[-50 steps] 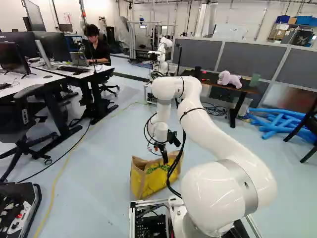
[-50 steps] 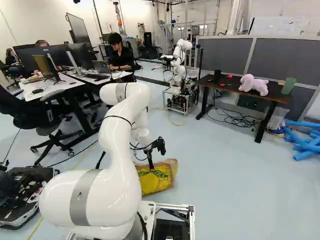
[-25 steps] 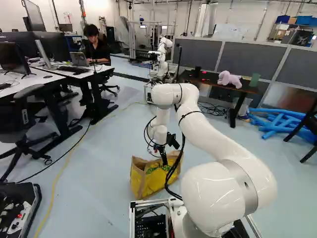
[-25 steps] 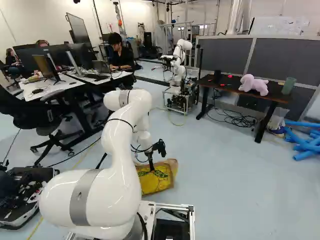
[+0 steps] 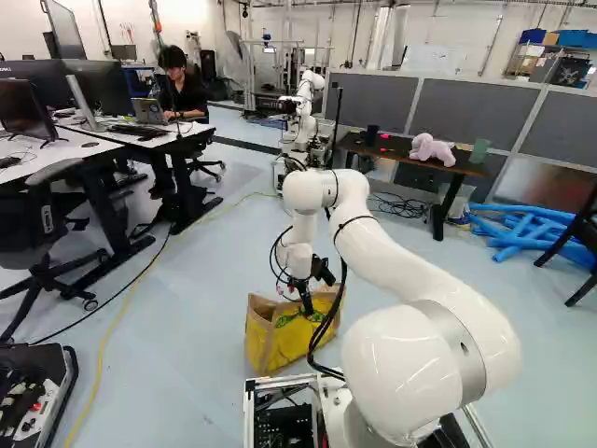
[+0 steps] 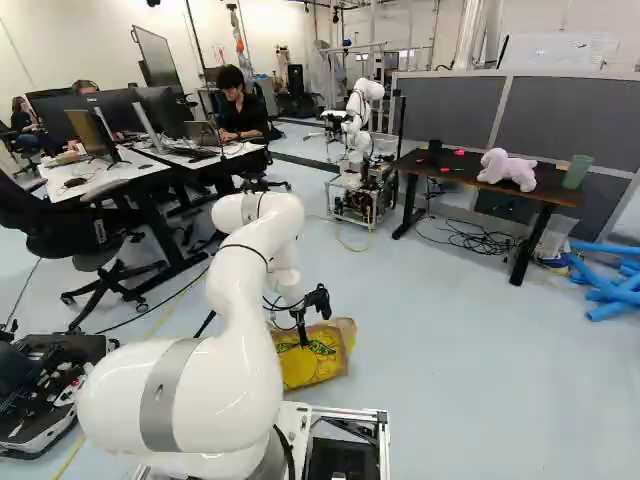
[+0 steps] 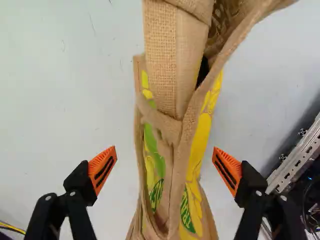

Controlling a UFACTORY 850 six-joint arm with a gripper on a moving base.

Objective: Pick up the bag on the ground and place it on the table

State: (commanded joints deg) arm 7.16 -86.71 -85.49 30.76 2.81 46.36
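Observation:
In the left base view my gripper is low at the top of the yellow and tan bag, which stands on the floor just ahead of the base. The right base view shows the gripper over the same bag. Seen from the wrist, the gripper is open wide, one orange pad on each side of the bag's tan upper edges, touching neither. A dark-topped table stands farther ahead to the right.
On that table are a pink plush toy, a green cup and a dark cup. Another robot stands beyond the bag. Chairs and white desks are at the left; blue tubes lie at the right.
My arm has lowered, bringing the open gripper down toward the bag's top. Neither the bag nor the base has visibly moved.

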